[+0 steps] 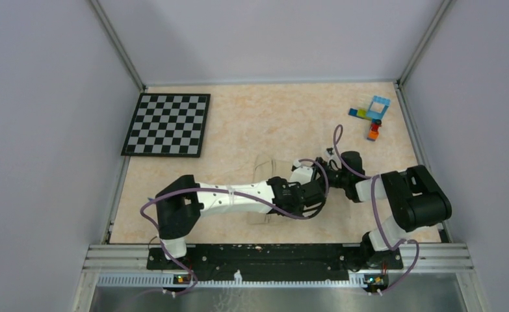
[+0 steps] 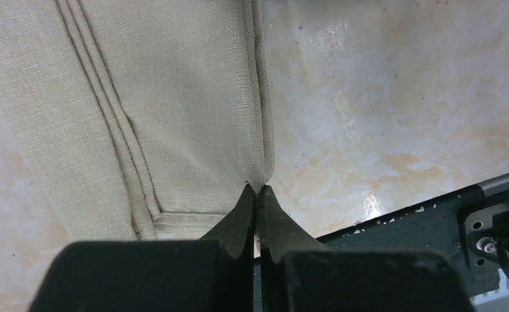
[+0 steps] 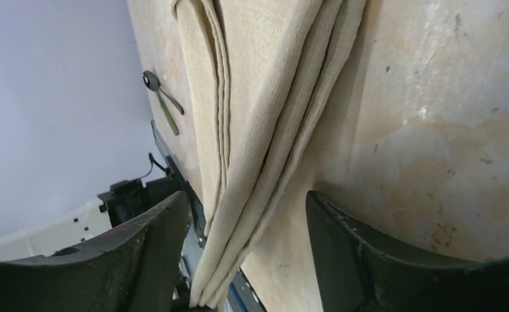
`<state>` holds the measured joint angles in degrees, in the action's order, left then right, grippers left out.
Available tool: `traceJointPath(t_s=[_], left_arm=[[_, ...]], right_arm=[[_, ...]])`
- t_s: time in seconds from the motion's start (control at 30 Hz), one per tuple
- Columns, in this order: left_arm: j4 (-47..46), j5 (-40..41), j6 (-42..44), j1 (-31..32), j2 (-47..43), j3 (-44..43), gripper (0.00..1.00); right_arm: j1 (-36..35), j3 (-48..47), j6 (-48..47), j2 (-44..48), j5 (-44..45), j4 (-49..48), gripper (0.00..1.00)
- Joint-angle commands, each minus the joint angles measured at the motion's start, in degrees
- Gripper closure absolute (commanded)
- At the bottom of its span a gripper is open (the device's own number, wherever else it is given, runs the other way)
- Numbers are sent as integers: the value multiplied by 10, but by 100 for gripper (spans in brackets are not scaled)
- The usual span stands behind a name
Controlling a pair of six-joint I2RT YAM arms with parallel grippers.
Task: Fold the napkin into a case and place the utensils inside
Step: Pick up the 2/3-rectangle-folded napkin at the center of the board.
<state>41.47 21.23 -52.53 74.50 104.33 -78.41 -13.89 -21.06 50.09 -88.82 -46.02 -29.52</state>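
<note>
on the worktop (image 1: 271, 123) the folded napkin (image 2: 193, 97) runs lengthwise away from both pincers. left pincer (image 2: 257, 195) is clamped on its near corner; right pincer (image 3: 245, 198) gapes astride the fold, holding nothing. utensils (image 3: 162, 103) lie beside the cloth.

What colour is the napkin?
Plain cream-beige. The napkin shows best in the left wrist view.

Napkin (image 1: 265, 168) middle, apparently, beneath the left arm (image 1: 235, 197)
</note>
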Motion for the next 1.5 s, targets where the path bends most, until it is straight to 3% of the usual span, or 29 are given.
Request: traceJointPath(t_s=[0.0,0.27,0.33,0.53,0.6,0.67,0.77,0.93,1.2,1.47], left_arm=[[-37,-18,6,0,-19,6,100],[-84,-59,10,-2,-17,15,100],[-98,-83,10,-8,-17,23,98],[-211,-142,12,-61,-119,110,29],[-275,-192,14,-112,-172,164,25],[-351,-257,7,-177,-222,244,31],[-476,-313,-1,-274,-266,322,61],[-524,-389,17,-373,-203,317,98],[-562,-415,14,-401,-78,308,100],[-595,-427,5,-410,3,326,100]], right_arm=[[-6,0,30,-28,23,-81,42],[-7,-13,-3,-25,56,-91,98],[-7,-17,-17,-17,62,-72,100],[-11,-47,-93,9,103,32,100],[-14,-52,-107,16,113,49,100],[-16,-57,-118,22,124,67,100],[-20,-66,-129,27,136,87,100],[-30,-86,-152,31,162,129,100],[-60,-132,-190,50,239,226,100],[-154,-222,-210,63,379,349,100]])
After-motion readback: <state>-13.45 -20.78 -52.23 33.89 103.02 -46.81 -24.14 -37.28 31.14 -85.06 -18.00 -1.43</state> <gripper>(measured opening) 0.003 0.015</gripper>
